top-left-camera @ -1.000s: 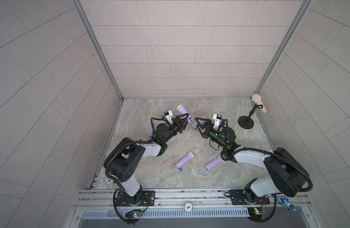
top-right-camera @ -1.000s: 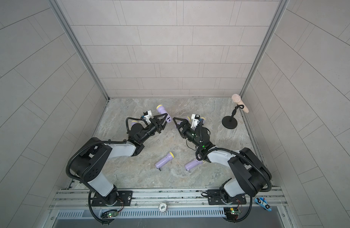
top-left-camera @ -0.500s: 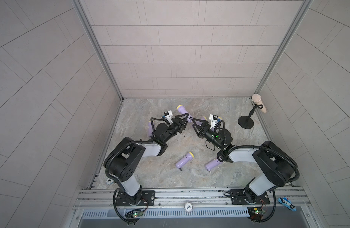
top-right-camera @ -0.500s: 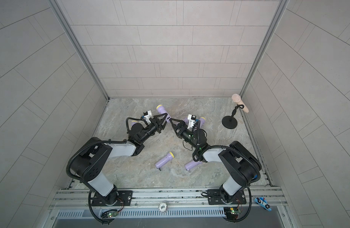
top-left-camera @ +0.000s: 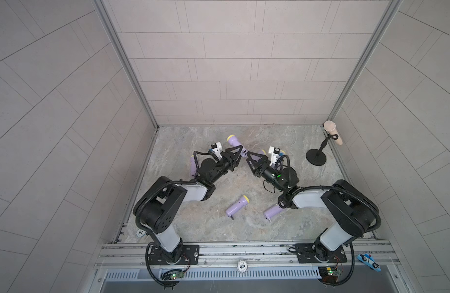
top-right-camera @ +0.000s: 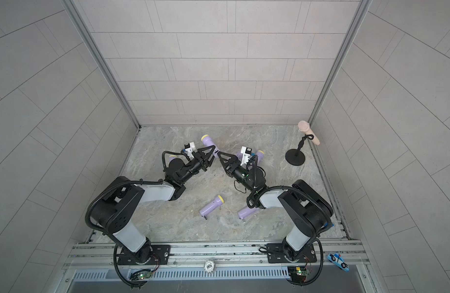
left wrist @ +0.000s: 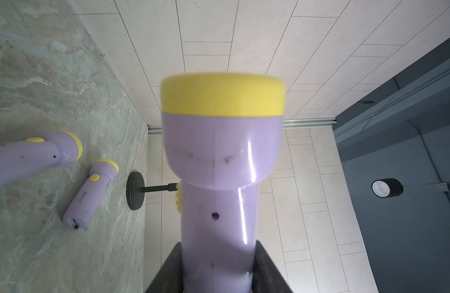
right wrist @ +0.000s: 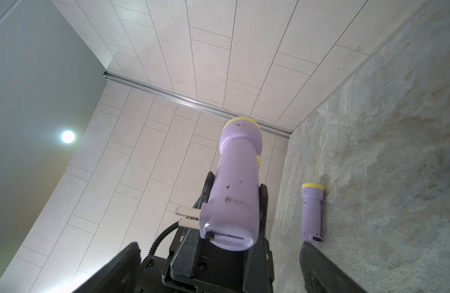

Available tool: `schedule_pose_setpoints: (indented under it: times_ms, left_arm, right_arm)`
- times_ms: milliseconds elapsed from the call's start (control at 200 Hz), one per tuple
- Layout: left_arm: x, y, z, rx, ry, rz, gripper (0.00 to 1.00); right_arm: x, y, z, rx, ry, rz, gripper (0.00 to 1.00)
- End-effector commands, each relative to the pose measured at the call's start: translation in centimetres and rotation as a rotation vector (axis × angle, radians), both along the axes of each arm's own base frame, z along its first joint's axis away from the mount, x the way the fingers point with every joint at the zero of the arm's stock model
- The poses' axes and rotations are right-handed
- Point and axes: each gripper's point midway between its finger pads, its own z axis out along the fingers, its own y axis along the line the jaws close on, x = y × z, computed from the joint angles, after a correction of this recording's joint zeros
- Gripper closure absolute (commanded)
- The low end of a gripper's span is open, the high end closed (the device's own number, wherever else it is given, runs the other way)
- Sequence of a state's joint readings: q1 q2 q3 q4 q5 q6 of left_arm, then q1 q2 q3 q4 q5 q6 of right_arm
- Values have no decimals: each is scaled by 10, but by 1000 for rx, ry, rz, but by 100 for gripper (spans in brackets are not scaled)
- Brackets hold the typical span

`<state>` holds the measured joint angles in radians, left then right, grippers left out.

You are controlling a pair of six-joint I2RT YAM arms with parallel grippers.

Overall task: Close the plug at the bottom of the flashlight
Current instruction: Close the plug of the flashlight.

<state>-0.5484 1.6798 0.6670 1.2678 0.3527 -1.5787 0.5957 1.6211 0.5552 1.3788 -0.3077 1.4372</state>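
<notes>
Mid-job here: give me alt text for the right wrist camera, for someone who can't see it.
A purple flashlight clamped in the left gripper shows its bottom end, the plug's two prongs sticking out sideways. The right gripper is open just short of it, touching nothing. A second flashlight lies on the stone table.

Six purple flashlights (top-left-camera: 237,206), one black stand (top-left-camera: 316,159), two robot arms (top-left-camera: 193,190).

I log left arm (top-left-camera: 193,192), right arm (top-left-camera: 307,200): black joints, pale grey links, ribbed black cables (top-left-camera: 356,192). Left gripper (top-left-camera: 238,156), right gripper (top-left-camera: 248,158): black, triangular.
</notes>
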Motion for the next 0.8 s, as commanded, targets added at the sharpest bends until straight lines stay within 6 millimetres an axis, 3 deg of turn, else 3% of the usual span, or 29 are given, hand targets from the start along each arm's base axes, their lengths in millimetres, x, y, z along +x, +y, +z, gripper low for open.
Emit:
schedule_pose_setpoints:
  times_ms: [0,795]
  left_arm:
    - [-4,-1,11,-44,-35,-11,100]
    - [-9,0,9,-38,-31,-9,100]
  right_arm:
    - [-2,0,25,45,-62,-3,1]
    - [-3,5,32,55,-78,-11,5]
